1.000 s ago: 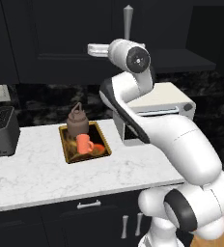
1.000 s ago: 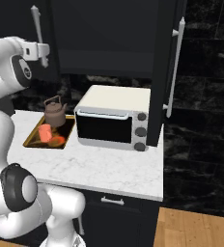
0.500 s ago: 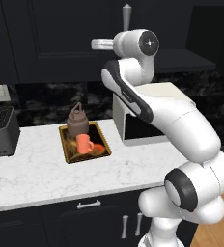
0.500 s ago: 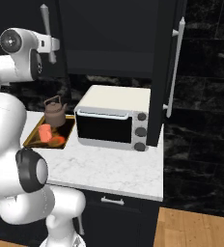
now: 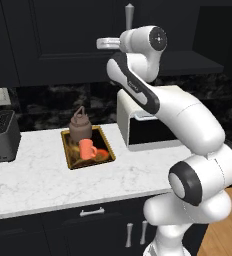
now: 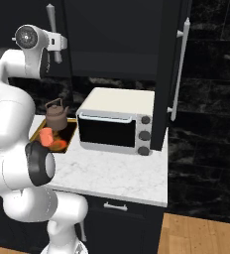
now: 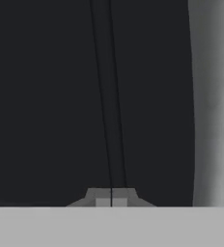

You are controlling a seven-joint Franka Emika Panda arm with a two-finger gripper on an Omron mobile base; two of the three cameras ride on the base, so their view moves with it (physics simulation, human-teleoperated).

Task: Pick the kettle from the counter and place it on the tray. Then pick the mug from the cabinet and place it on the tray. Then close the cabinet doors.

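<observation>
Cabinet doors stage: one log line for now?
kettle: on tray | mug: on tray | gripper: shut, at door | right door: open

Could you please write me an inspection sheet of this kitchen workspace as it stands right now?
Surface: white marble counter over dark drawers.
Job's things: kettle and orange mug both sit on the tray. One cabinet door at the right stands open, its edge towards the right base camera; the panelled door on the left looks shut.
Clutter: toaster oven beside the tray; toaster at the counter's left end.
Gripper: gripper shut, empty, raised close to a black door panel with a silver handle beside it.
Cables: nothing seen.
Surroundings: black marbled back wall, wood floor.
</observation>
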